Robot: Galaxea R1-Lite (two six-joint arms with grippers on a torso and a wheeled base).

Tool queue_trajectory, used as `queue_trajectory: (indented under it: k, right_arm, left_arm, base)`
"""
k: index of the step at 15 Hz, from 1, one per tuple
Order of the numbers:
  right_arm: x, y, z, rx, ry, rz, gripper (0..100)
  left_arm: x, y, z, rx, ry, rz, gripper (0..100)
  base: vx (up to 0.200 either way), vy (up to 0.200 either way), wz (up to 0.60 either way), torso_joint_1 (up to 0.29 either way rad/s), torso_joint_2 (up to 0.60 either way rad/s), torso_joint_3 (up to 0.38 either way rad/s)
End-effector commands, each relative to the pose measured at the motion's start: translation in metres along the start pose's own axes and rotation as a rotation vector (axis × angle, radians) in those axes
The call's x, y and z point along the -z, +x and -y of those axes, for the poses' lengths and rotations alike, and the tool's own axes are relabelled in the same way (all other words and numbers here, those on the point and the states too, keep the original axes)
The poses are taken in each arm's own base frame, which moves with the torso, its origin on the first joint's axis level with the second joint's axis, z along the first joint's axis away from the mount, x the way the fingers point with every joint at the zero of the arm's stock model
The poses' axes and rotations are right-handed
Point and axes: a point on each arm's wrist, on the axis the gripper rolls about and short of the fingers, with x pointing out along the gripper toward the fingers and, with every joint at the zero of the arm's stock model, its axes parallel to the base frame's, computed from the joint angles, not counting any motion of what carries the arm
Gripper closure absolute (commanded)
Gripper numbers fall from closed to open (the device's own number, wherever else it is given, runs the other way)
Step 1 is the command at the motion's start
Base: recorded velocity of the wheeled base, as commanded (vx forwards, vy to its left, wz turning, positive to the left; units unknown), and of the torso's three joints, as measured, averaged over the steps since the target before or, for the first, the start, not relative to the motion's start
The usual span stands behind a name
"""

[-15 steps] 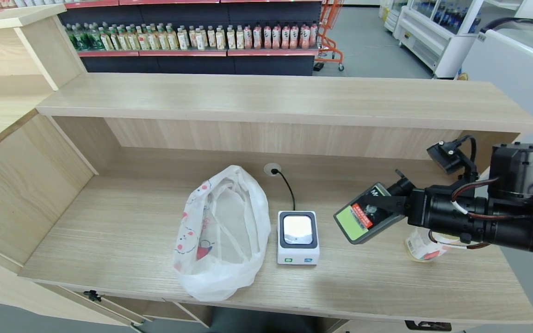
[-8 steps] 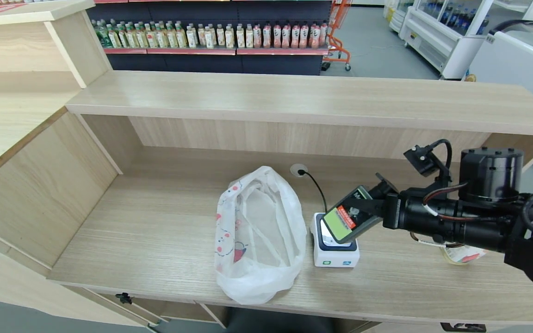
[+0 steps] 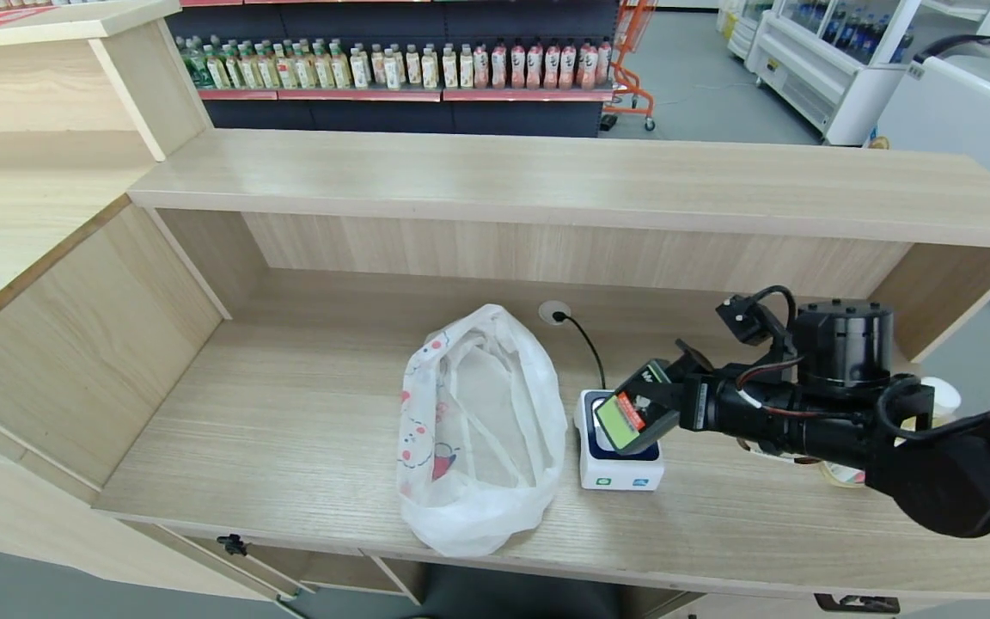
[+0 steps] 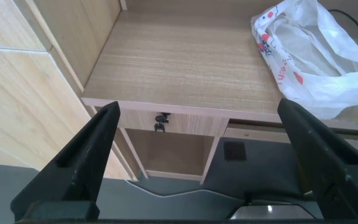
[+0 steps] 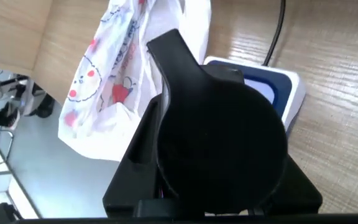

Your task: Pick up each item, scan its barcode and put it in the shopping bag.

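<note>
Over the counter (image 3: 289, 430) and its scanner (image 3: 620, 474), our right claw (image 3: 663, 393) holds a box (image 3: 620, 423) by its right end. We judge it light and stiff; left claw (image 4: 199, 109) gapes wide.

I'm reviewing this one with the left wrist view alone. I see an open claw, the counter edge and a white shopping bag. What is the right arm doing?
Observer: The right claw grips a small dark box with a green and red label.
Reviewer: Where is it held?
Observer: Just above the window of a white scanner. The scanner stands on the counter beside the shopping bag, on the robot's right of it.
Reviewer: Anything left to scan?
Observer: A labelled bottle is on the counter farther to the robot's right, partly hidden.
</note>
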Motion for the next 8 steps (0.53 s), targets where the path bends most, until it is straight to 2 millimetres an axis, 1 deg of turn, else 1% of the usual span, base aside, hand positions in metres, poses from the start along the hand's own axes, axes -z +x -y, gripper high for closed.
queue_trajectory:
  k: [1, 3, 8]
  right_arm:
    - [0.0095, 0.0155, 0.0082, 0.002, 0.003, -0.013, 100]
    - [0.0111, 0.0186, 0.0116, 0.004, -0.001, -0.005, 100]
    - [0.0131, 0.0223, 0.0131, 0.004, -0.003, -0.011, 100]
  left_arm:
    - [0.0000, 0.0000, 0.0000, 0.000, -0.002, 0.000, 0]
    - [0.0000, 0.0000, 0.0000, -0.001, -0.002, 0.000, 0]
    - [0.0000, 0.0000, 0.0000, 0.000, -0.002, 0.000, 0]
  base:
    - [0.000, 0.000, 0.00, 0.000, 0.00, 0.000]
    - [0.000, 0.000, 0.00, 0.000, 0.00, 0.000]
    - [0.000, 0.000, 0.00, 0.000, 0.00, 0.000]
